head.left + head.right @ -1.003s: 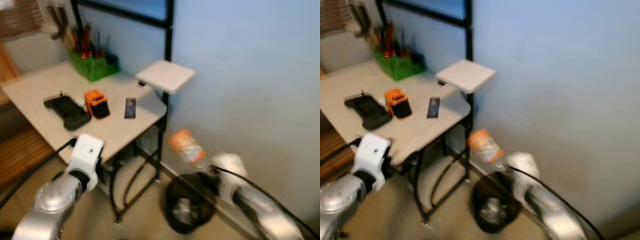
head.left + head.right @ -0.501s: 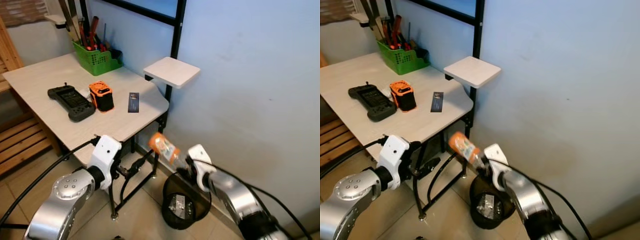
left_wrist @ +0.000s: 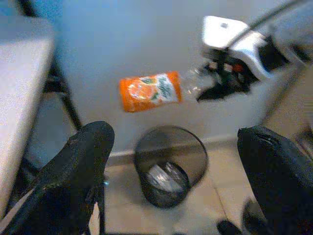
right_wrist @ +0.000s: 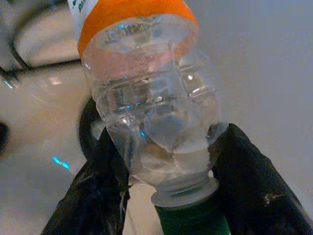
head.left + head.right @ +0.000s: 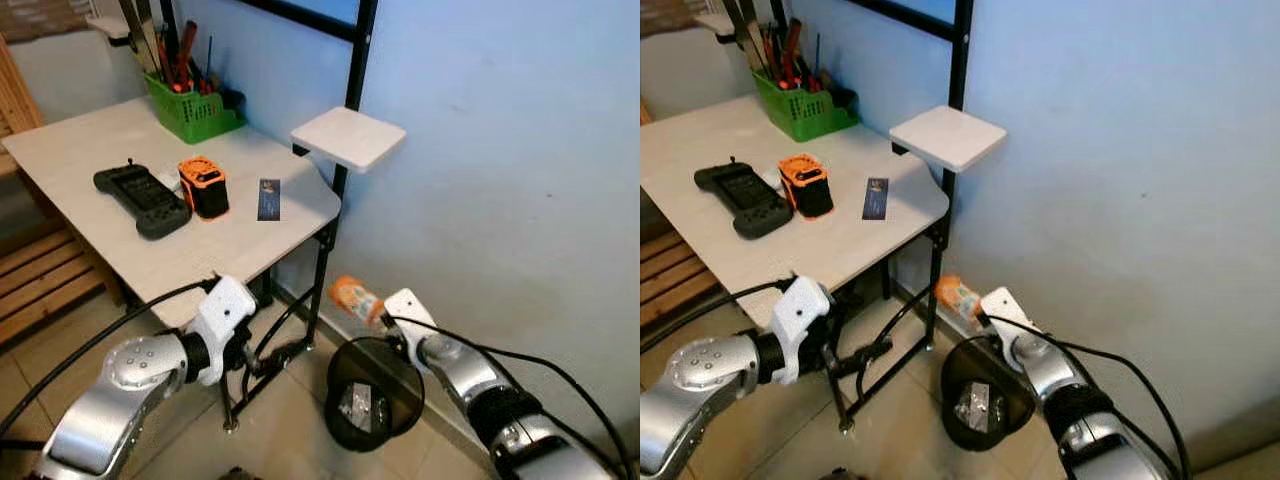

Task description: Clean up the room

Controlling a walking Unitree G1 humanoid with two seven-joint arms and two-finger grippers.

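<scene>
From the left eye view we see our right gripper (image 5: 385,322) holding a plastic bottle (image 5: 356,299) with an orange label by its neck, the bottle tilted up and away above the rim of a black mesh wastebasket (image 5: 372,394) that stands on the tiled floor against the blue wall. Some crumpled, pale rubbish lies at the bottom of the wastebasket. Our left gripper (image 5: 285,353) is held high by the desk's front edge. On the desk (image 5: 120,262) sit a black handheld controller (image 5: 141,199), an orange-and-black box (image 5: 204,186), a small dark card (image 5: 268,200) and, at the far corner, a green basket (image 5: 195,113) stuffed with upright tools. A small white shelf (image 5: 348,138) juts from the black frame.

The right eye view gives us the same scene, with the bottle just above the far rim of the wastebasket.

In the left wrist view, our two black fingers (image 3: 76,166) stand wide apart, holding nothing; between them we see the wastebasket with its pale rubbish, and above it the bottle lying sideways in the air.

In the right wrist view, our fingers (image 4: 95,186) are closed against the bottle's clear shoulder, just above its green cap (image 4: 188,219).
</scene>
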